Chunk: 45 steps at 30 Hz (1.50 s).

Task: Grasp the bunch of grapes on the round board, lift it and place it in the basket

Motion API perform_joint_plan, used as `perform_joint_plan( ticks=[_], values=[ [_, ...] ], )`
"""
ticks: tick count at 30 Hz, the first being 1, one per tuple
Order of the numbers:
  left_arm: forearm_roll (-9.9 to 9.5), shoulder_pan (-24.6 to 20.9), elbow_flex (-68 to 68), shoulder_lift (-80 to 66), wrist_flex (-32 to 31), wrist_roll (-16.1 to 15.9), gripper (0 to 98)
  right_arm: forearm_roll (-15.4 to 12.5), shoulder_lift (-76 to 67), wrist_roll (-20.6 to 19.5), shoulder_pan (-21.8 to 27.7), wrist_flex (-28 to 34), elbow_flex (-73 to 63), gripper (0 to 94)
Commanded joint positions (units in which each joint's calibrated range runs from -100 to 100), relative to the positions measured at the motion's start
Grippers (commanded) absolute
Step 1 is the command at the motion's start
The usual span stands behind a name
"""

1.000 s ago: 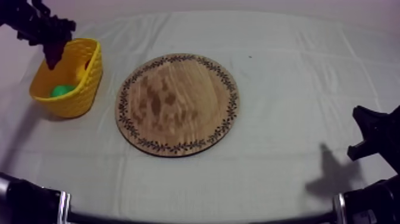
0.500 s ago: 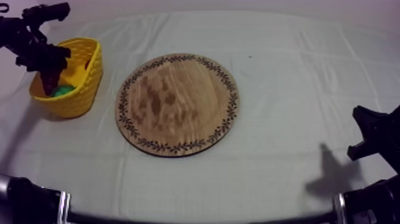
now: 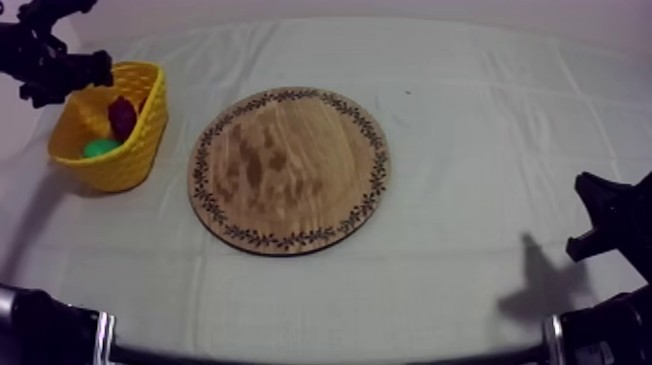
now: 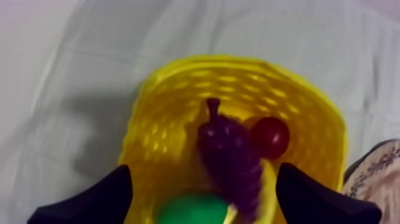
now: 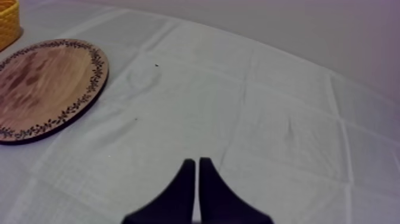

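The purple bunch of grapes [image 3: 121, 115] lies inside the yellow basket [image 3: 146, 136] at the table's left, its stem pointing away from the board. In the left wrist view the grapes [image 4: 229, 158] rest beside a small red fruit [image 4: 271, 137] and a green fruit [image 4: 193, 210]. My left gripper [image 3: 82, 73] hovers above the basket's far left rim, open, with its fingers [image 4: 89, 199] spread wide and holding nothing. My right gripper [image 5: 193, 190] is shut on nothing and sits low at the table's right [image 3: 606, 228].
The round wooden board [image 3: 289, 170] with its patterned rim lies bare at the table's middle, just right of the basket. Its edge [image 4: 378, 173] shows beside the basket, and the board [image 5: 41, 86] lies far to the left of my right gripper.
My left gripper has moved down a little. The grapes it covered now lie free in the basket. The right arm has not moved.
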Motion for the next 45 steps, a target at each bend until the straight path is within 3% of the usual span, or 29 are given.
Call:
perform_joint_plan(
  ticks=[1,5,8,14,17,22,27,36,40,45],
  values=[
    [0.00,0.1,0.2,-2.9,-0.1,0.5,75.2,0.0,0.0,0.0,0.0,0.0,0.0,0.4],
    [-0.06,0.0,1.2,-9.7,-1.9,0.3,41.7,0.0,0.0,0.0,0.0,0.0,0.0,0.4],
    [-0.10,0.0,3.2,-15.8,-3.9,-0.2,22.4,0.0,0.0,0.0,0.0,0.0,0.0,0.4],
    [0.07,0.5,7.7,-28.1,-5.2,-0.7,4.4,0.0,0.0,0.0,0.0,0.0,0.0,0.4],
    [-0.37,1.7,10.5,-34.2,-4.3,-2.7,1.5,0.0,0.0,0.0,0.0,0.0,0.0,0.4],
    [-0.95,1.4,15.0,-45.4,-4.3,-0.6,0.3,0.0,0.0,0.0,0.0,0.0,0.0,0.4],
    [-0.53,1.2,22.9,-57.2,-5.6,-1.7,0.0,0.0,0.0,0.0,0.0,0.0,0.0,0.4],
    [9.57,-2.4,39.6,-71.3,-12.9,-12.0,0.0,0.0,0.0,0.0,0.0,0.0,0.0,0.4],
    [11.29,-3.2,48.6,-77.8,-17.4,-13.6,0.0,0.0,0.0,0.0,0.0,0.0,0.0,0.4],
    [11.61,-2.9,56.6,-83.4,-18.9,-14.5,0.0,0.0,0.0,0.0,0.0,0.0,0.0,0.4]
  ],
)
